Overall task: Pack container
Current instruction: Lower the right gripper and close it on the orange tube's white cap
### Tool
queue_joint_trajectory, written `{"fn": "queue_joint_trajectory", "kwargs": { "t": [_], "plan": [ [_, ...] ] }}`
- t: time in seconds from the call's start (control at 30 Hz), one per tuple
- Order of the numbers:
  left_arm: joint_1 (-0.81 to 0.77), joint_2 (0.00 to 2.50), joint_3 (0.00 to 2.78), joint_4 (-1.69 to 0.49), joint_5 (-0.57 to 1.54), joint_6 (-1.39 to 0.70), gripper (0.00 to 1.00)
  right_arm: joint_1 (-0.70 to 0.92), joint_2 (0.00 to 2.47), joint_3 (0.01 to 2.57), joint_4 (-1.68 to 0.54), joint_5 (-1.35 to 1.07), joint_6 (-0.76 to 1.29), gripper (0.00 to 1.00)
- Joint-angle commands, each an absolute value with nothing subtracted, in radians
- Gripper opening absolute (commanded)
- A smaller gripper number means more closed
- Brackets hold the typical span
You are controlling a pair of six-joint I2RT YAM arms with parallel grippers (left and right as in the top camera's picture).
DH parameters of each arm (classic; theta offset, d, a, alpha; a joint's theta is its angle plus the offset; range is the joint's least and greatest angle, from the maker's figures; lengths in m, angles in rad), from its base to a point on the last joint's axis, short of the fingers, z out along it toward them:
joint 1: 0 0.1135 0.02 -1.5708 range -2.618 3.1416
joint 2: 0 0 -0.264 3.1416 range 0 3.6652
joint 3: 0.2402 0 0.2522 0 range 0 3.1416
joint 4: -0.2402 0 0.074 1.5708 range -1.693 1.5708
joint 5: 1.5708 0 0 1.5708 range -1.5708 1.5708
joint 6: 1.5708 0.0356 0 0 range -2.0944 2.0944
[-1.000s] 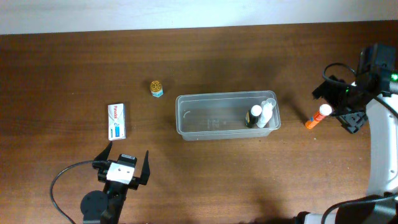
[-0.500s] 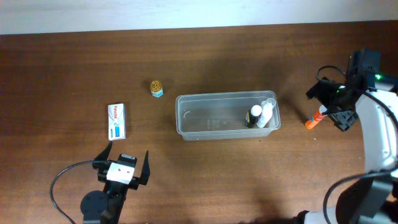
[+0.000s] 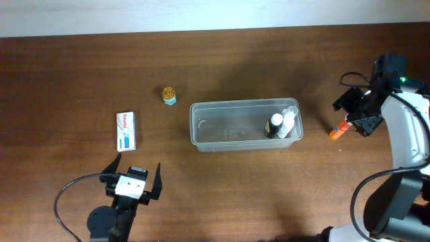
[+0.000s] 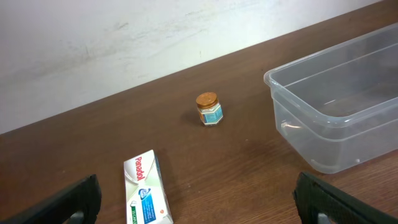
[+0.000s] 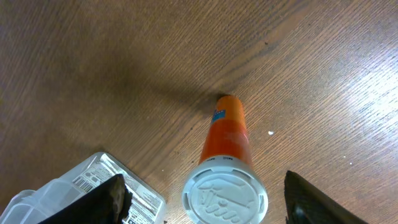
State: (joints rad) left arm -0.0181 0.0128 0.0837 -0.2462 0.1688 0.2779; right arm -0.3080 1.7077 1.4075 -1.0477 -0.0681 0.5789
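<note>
Now that the right gripper (image 5: 211, 194) has dropped over the orange tube (image 5: 225, 134), its jaws straddle the white cap (image 5: 225, 198), closing. Gripping likely comes next, then the container (image 3: 201, 128).

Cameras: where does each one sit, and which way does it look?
Overhead: above the table, looking straight down at the container, left gripper and right gripper.
Left wrist: low on the left arm, looking across the table toward the wall; its dark fingers frame the bottom corners.
Right wrist: on the right arm, looking down at the orange tube between its fingers.
Shared: overhead and left wrist both show the container, small jar and white box.
</note>
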Motion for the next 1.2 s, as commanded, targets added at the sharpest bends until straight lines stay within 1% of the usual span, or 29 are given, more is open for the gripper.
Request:
{"fn": "queue_joint_trajectory", "kwargs": {
  "t": [0.0, 0.07, 0.23, 0.4, 0.57, 0.83, 0.9, 1.07, 1.17],
  "plan": [
    [-0.012, 0.006, 0.079, -0.247, 0.176, 0.293, 1.00, -0.316, 1.723, 1.402, -1.046, -0.041, 0.581, 0.68],
    [-0.012, 0.006, 0.079, -0.247, 0.176, 0.293, 0.99, -0.316, 1.726, 1.402, -1.047, -0.041, 0.581, 0.64],
    [-0.012, 0.006, 0.079, -0.247, 0.176, 0.293, 0.99, -0.316, 1.726, 1.402, -1.046, -0.041, 0.581, 0.62],
    [-0.012, 0.006, 0.079, -0.247, 0.176, 0.293, 0.99, -0.316, 1.726, 1.402, -1.047, -0.023, 0.581, 0.54],
    [-0.012, 0.006, 0.079, -0.247, 0.176, 0.293, 0.99, -0.316, 1.726, 1.402, -1.048, -0.006, 0.581, 0.54],
    [-0.012, 0.006, 0.079, -0.247, 0.176, 0.293, 0.99, -0.316, 1.726, 1.402, -1.051, -0.007, 0.581, 0.39],
    [-0.012, 0.006, 0.079, -0.247, 0.176, 0.293, 0.99, -0.316, 1.726, 1.402, -1.053, -0.007, 0.581, 0.37],
    [-0.012, 0.006, 0.079, -0.247, 0.176, 0.293, 0.99, -0.316, 1.726, 1.402, -1.060, -0.007, 0.581, 0.36],
    [-0.012, 0.006, 0.079, -0.247, 0.176, 0.293, 1.00, -0.316, 1.726, 1.402, -1.060, -0.007, 0.581, 0.33]
  ]
}}
